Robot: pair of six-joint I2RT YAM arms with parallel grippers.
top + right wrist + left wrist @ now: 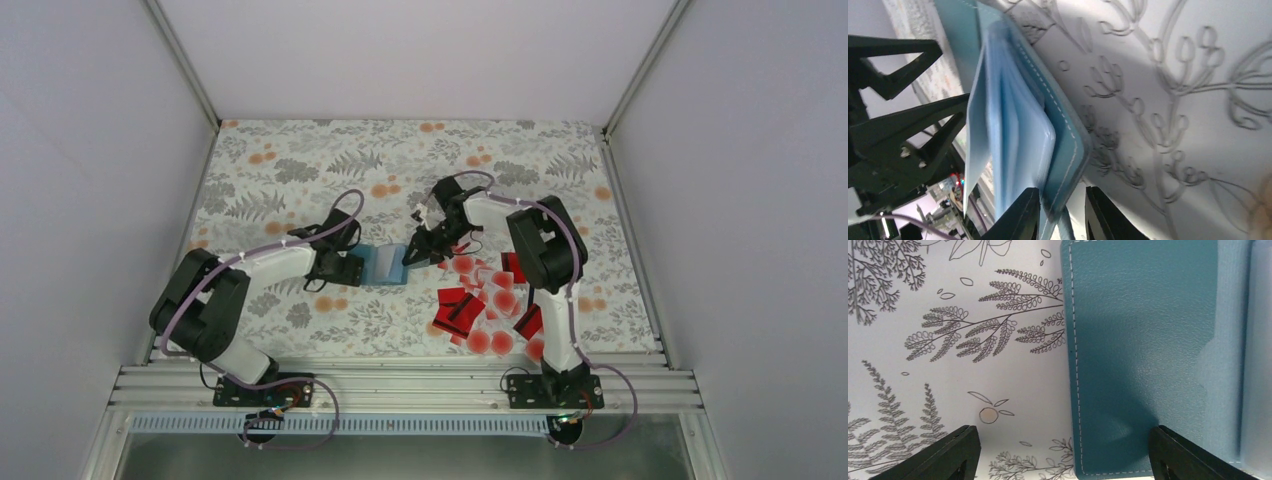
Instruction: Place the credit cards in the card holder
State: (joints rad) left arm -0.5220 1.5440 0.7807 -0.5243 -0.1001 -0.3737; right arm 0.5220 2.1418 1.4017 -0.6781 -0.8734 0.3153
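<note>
left gripper (352,266): jaws wide apart, one finger over the tablecloth (300,170) and the other over the teal cover (1128,340). they straddle the cover's left edge and close on nothing.

card holder (386,265): near the middle of the table, a little toward the near edge, between the two grippers. it lies open with its light blue pockets (1018,130) fanned out.

right gripper (1062,194): fingers a narrow gap apart, with an edge of the cover between them. whether they press on it cannot be told.

credit cards (487,300): loose pile toward the near right corner. neither gripper holds one.

step in hand, as judged: opening and steadying the holder.
- pin the flat cover down with the left gripper.
- hold one pocket mouth open toward the pile.
- avoid dragging the holder across the cloth.

markings: no brand, label or writing is readable. only pale stitching (1074,340) runs along the cover.
</note>
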